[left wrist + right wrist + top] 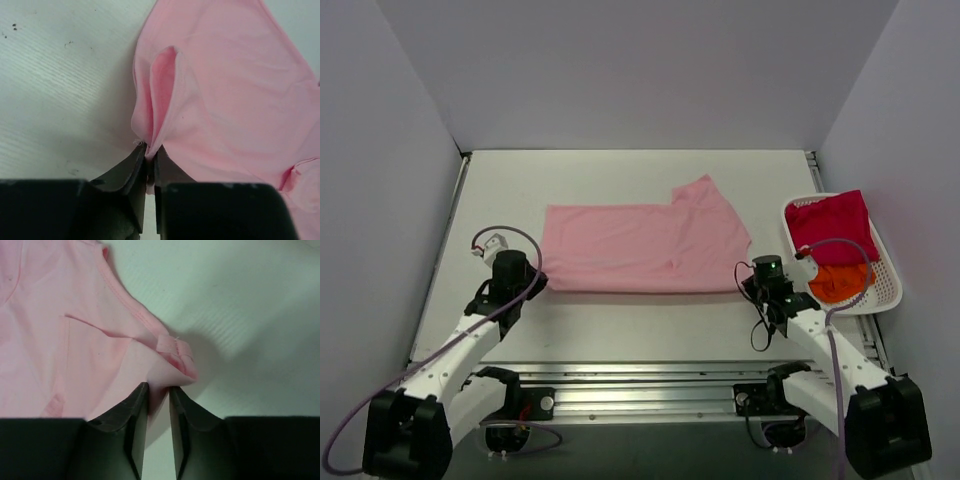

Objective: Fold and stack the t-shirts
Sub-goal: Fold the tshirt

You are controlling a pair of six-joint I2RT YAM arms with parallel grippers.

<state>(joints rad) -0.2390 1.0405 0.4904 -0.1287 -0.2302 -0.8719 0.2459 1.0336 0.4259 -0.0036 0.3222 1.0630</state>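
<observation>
The light pink t-shirt (640,248) lies on the table as a wide folded band, its near edge held up off the table by both grippers, with one sleeve sticking out at the far right. My left gripper (538,280) is at its near left corner, shut on a pinch of the pink cloth (235,90) between the fingertips (150,152). My right gripper (752,285) is at the near right corner, its jaws closed to a narrow gap on the bunched hem of the pink cloth (50,315) at the fingertips (159,390). The magenta-red t-shirt (830,225) and the orange t-shirt (840,283) lie in a basket.
A white plastic basket (892,290) stands at the right edge of the table and holds the two other shirts. White walls close in the table on the left, back and right. A metal rail (640,375) runs along the near edge.
</observation>
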